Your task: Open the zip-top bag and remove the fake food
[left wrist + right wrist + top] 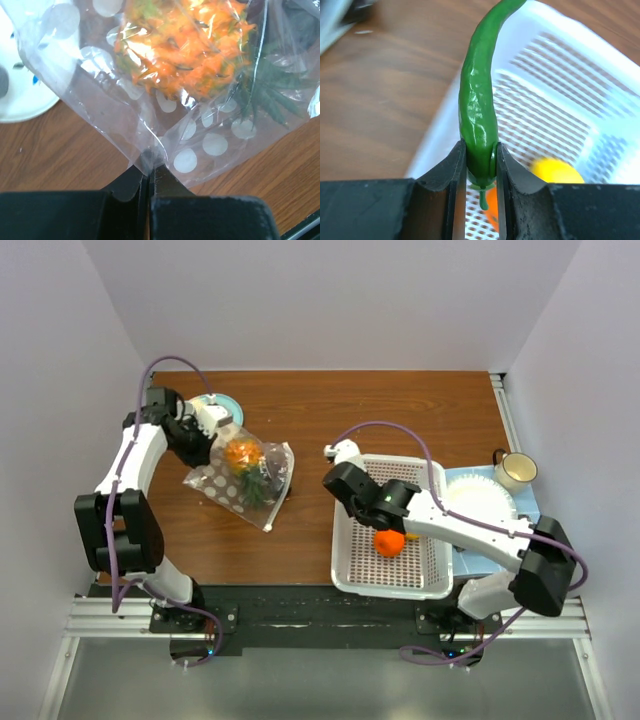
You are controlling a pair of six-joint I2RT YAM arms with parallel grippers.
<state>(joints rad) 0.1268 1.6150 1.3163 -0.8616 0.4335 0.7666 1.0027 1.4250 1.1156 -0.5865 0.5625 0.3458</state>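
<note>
The zip-top bag (pixel 245 478), clear with white dots, is held up over the table left of centre. My left gripper (pixel 149 167) is shut on a corner of the zip-top bag (pixel 200 145), and the same left gripper (pixel 207 436) sits at the bag's far-left end. Inside the bag is an orange, spiky fake food piece (pixel 185 45) with dark green leaves (pixel 270 92). My right gripper (pixel 481 165) is shut on a long green pepper-like fake food piece (pixel 477 100), above the white basket's left rim (pixel 437 145). A yellow lemon (pixel 555 171) and an orange (pixel 388 542) lie in the basket.
The white perforated basket (pixel 345 580) stands right of centre under my right gripper (pixel 338 483). A white plate (pixel 480 502) on a blue cloth and a mug (pixel 515 470) sit at the far right. A pale plate (pixel 20 100) lies behind the bag.
</note>
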